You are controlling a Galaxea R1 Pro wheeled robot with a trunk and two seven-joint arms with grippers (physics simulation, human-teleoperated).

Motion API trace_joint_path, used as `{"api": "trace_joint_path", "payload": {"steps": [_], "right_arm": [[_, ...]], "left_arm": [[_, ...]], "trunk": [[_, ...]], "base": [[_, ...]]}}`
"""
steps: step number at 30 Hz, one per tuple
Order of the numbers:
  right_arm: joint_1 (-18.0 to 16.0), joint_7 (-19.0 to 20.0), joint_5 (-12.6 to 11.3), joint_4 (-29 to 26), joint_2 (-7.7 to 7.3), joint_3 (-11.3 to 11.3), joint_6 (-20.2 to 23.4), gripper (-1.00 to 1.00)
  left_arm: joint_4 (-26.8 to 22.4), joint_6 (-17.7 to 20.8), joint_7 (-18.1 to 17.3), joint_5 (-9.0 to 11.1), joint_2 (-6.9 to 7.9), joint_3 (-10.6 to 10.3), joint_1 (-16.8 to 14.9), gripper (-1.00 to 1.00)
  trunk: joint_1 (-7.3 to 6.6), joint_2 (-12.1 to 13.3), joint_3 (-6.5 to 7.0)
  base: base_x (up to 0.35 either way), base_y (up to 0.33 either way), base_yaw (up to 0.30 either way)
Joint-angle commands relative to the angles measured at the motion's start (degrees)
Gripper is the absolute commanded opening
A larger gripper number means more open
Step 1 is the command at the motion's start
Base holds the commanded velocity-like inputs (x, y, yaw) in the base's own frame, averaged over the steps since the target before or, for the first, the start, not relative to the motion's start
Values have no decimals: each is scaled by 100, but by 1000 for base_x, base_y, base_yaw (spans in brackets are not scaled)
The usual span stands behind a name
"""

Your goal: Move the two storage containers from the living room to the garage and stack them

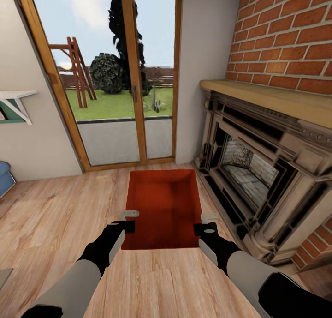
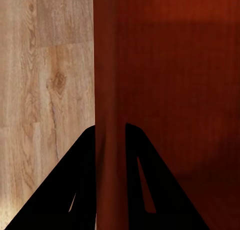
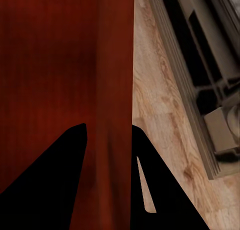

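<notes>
One orange-red storage container (image 1: 161,207) is held up above the light wood floor (image 1: 55,216) of the living room, between the glass doors and me. My left gripper (image 1: 127,221) straddles its left wall near the near corner. My right gripper (image 1: 206,222) straddles its right wall opposite. In the left wrist view the black fingers (image 2: 75,190) press both faces of the thin red wall (image 2: 110,90). In the right wrist view the fingers (image 3: 165,190) clamp the other wall (image 3: 115,65) the same way. The bin is off the floor.
A brick fireplace (image 1: 258,170) with a stone surround stands close on the right of the container. Wood-framed glass doors (image 1: 133,92) close the far side. A blue sofa edge (image 1: 4,177) and a white wall shelf (image 1: 16,101) are at the left. Open floor lies left.
</notes>
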Motion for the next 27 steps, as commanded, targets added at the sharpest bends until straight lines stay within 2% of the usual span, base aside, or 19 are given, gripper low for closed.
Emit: {"api": "trace_joint_path", "payload": {"steps": [1,27], "right_arm": [[-9,-32,22,-134,0,-48,42,-100],[-7,-37,22,-134,6,-49,42,-100]], "left_arm": [[-4,33,70,26,0,-18,-1,-100],[-2,33,70,27,0,-18,-1,-100]], "trunk": [[4,-12,-3],[4,-12,231]], "base": [[0,0,0],[0,0,0]]}}
